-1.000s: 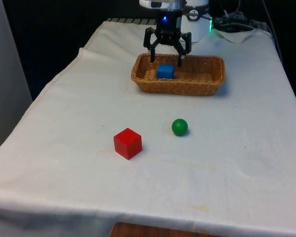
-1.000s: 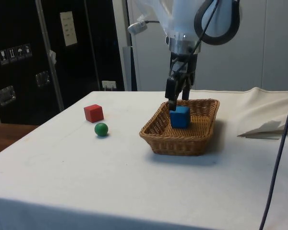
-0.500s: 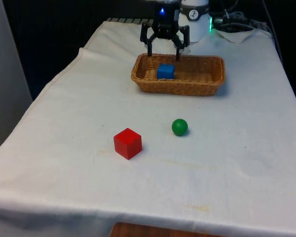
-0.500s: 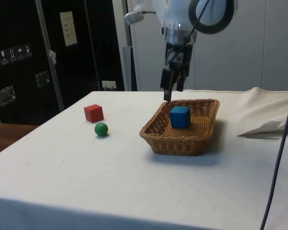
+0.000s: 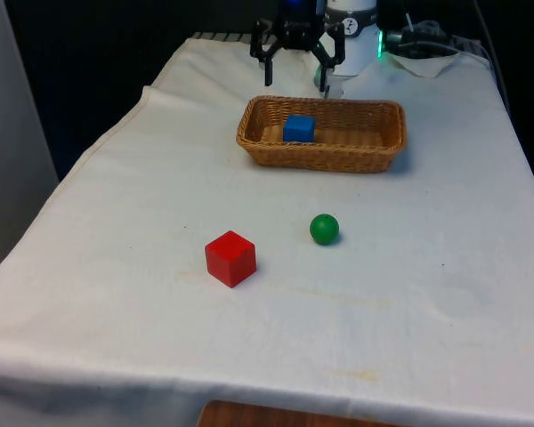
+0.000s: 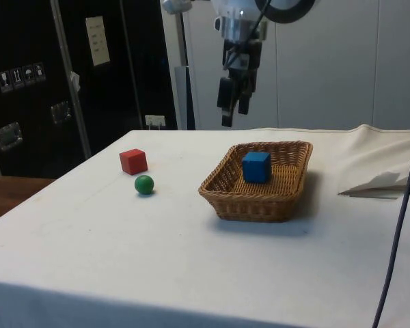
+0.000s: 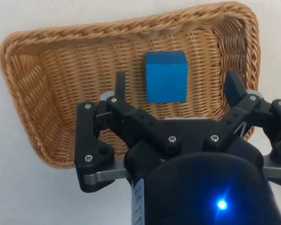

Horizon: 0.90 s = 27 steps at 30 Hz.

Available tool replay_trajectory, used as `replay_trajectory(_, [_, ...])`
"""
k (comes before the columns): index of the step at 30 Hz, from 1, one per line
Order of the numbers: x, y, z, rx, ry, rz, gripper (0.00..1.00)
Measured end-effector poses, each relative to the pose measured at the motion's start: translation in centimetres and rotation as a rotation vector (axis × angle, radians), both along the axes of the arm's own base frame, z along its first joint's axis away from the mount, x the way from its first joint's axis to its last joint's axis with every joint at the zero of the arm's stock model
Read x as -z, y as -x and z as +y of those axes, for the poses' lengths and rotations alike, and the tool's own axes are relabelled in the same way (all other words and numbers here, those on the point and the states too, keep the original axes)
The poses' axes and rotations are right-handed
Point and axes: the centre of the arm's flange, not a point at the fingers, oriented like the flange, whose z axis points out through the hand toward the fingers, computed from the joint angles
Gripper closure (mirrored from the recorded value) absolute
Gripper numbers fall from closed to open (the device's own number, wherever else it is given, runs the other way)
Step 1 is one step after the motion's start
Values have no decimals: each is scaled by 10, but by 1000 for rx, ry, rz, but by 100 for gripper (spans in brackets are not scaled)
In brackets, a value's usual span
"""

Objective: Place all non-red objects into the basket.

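Count: 2 cubes, 1 ball, 1 basket, 1 gripper.
One blue cube point(image 5: 298, 128) sits in the wicker basket point(image 5: 367, 151), below the spread-fingered gripper point(image 5: 295, 75); one red cube point(image 5: 230, 258) and one green ball point(image 5: 324, 229) lie on the cloth, well away from the gripper, near each other but apart.

text: none legible | cabinet door point(image 6: 96, 41): pale sheet, print unreadable | symbol stickers point(image 6: 19, 74): pictograms only

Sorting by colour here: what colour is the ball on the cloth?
Green. The ball shows best in the front view, beside the red cube.
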Motion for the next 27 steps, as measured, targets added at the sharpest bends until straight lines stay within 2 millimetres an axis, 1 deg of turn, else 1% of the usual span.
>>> replay_trajectory(2, [-4,-6,4,-9,3,3,0])
replay_trajectory(7, [-6,-15,10,-17,6,8,0])
replay_trajectory(11, [-5,-27,19,-27,15,17,0])
replay_trajectory(21, [-5,-43,33,-44,28,30,0])
replay_trajectory(27, [-5,-58,43,-57,29,41,0])
